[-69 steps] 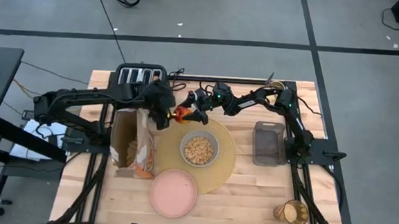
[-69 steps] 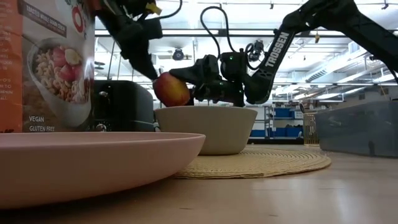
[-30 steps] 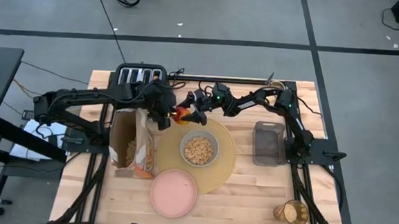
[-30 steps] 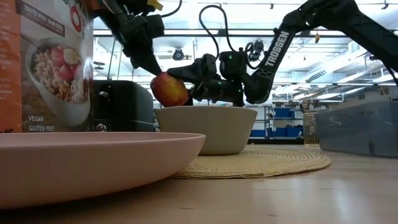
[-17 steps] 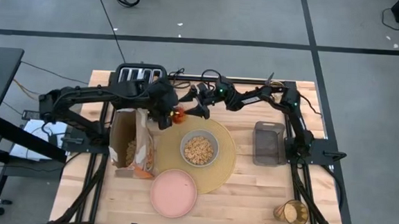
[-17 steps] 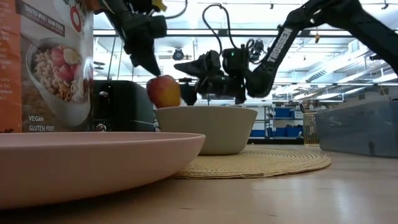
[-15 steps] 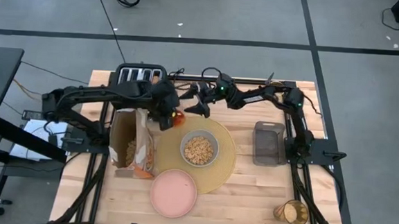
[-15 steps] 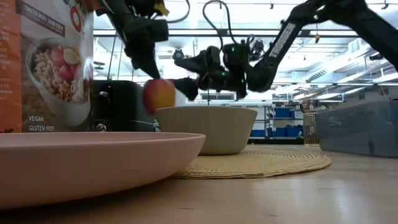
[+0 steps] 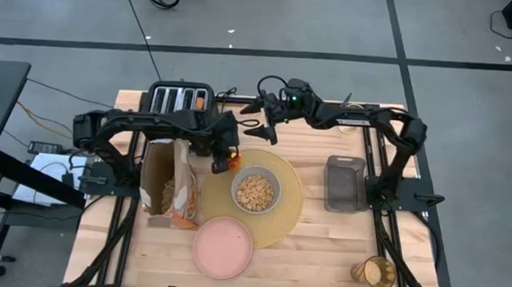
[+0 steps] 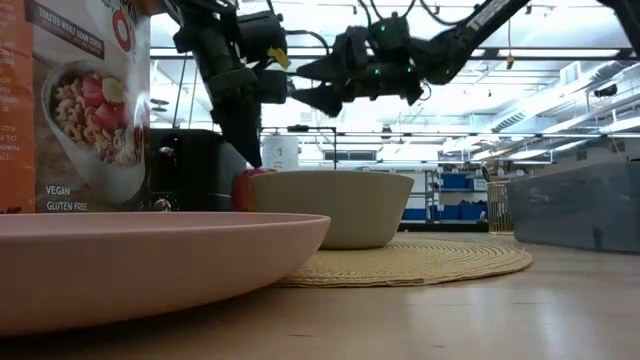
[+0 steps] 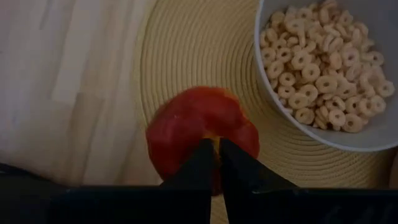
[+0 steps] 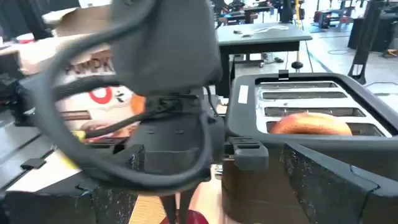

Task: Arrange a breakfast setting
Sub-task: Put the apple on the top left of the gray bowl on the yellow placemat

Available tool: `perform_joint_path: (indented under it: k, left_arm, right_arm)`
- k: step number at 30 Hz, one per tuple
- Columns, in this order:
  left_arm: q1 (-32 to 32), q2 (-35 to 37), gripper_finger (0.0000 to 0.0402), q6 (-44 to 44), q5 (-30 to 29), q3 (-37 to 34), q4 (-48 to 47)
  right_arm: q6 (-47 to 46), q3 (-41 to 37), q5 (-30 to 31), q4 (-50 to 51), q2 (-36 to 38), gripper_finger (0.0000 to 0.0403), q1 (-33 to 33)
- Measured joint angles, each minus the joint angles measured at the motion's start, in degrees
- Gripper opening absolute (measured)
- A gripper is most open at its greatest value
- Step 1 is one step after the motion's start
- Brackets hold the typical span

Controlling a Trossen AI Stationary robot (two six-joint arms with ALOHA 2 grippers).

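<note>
Left gripper (image 9: 222, 162) sits low at the placemat's (image 9: 289, 218) ten o'clock edge, fingers pinched together on the stem of the red apple (image 11: 200, 134). Apple hangs just above or on the woven rim, just beside the grey-green bowl (image 9: 256, 190); contact with the mat cannot be told. In the low view the apple (image 10: 243, 189) peeks out at the bowl's (image 10: 335, 206) left flank.

Right gripper (image 9: 259, 119) is raised over the table's far edge at twelve o'clock, fingers spread wide, holding nothing, near the black toaster (image 9: 180, 97). A toast round (image 12: 310, 124) stands in one toaster slot.

Bowl holds cereal rings, centred on the mat. Cereal box (image 9: 169, 184) lies at nine o'clock of the mat, crowding the left gripper's side. Pink plate (image 9: 223, 246) overlaps the mat's seven o'clock edge. Grey container (image 9: 345, 183) at three o'clock, apart from the mat. Amber tumbler (image 9: 374, 273) near the table's (image 9: 320, 254) five o'clock corner. Bare wood lies between mat and tumbler.
</note>
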State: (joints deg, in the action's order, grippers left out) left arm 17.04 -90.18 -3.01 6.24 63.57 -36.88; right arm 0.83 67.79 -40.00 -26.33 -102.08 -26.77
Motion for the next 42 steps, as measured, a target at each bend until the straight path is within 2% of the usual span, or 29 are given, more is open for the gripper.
perform_joint_path:
  k: [7,15,21,26,33,42]
  left_arm:
    - [-0.33,-0.93,0.0019,0.89,0.19,-0.13,0.44]
    - [-0.35,-0.98,0.0020,4.44,0.37,-0.15,0.63]
    - [-0.37,-0.98,0.0023,6.36,0.42,-0.13,0.59]
    - [-0.33,-0.98,0.0022,9.25,0.65,-0.08,0.32]
    - [-0.41,-0.98,0.0022,14.16,0.82,-0.09,-1.15]
    - [-2.10,-0.98,0.0024,15.39,-0.22,-0.26,-0.08]
  right_arm:
    - [4.59,-0.02,3.24,8.44,5.03,0.0373,0.01]
    - [13.32,-0.04,15.88,23.07,12.46,0.0373,-0.28]
    - [15.05,-0.05,20.08,29.44,15.91,0.0373,-0.25]
    - [20.45,-0.07,26.87,36.17,20.25,0.0373,-0.16]
    - [20.18,-0.07,31.84,39.42,26.64,0.0373,-0.14]
    - [18.65,-0.07,32.95,39.96,29.18,0.0373,-0.03]
